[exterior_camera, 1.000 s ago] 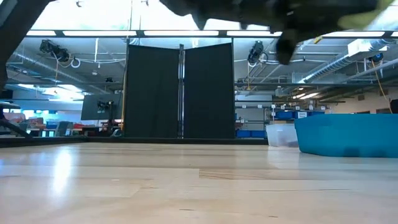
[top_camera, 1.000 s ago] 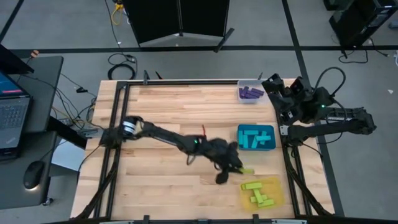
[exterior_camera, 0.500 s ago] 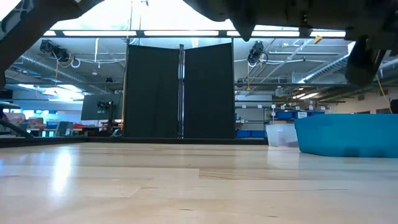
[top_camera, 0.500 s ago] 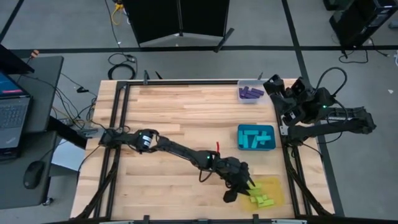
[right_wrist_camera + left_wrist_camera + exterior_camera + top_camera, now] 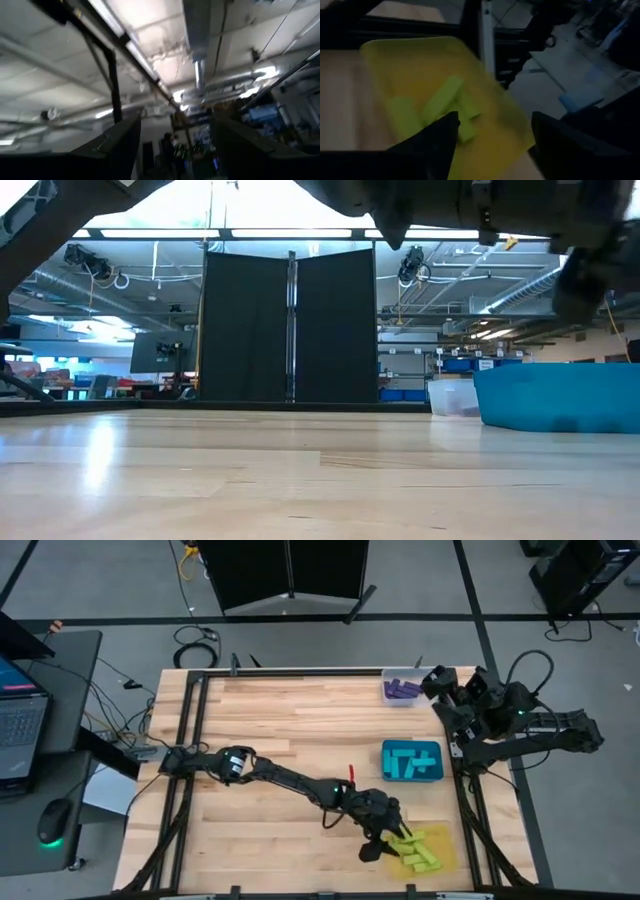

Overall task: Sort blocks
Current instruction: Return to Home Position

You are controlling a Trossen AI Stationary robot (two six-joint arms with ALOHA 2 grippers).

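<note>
Light wooden plank desk (image 5: 280, 710) seen from above, with a black frame along its edges. The dark left arm (image 5: 290, 780) reaches diagonally from the left rail across the desk towards the near right corner. The dark right arm (image 5: 530, 740) is folded beside the right edge, off the work surface.

The left tool (image 5: 388, 843) hangs over the left rim of the flat square yellow plastic tray (image 5: 443, 838). In the left wrist view its fingers (image 5: 440, 132) are spread apart with nothing between them. The right tool (image 5: 440, 680) sits at the far right corner of the desk, just beside the small clear plastic tray (image 5: 388, 700). In the right wrist view it points up at the ceiling, released and empty.

A square teal plastic tray (image 5: 438, 775) lies between the clear tray and the yellow tray, along the right side.

All visible blocks lie in trays:
- the yellow-green rectangular blocks (image 5: 420, 858) in the yellow tray
- the cyan rectangular blocks (image 5: 408, 762) in the teal tray
- the dark purple rectangular blocks (image 5: 403, 690) in the clear tray
</note>
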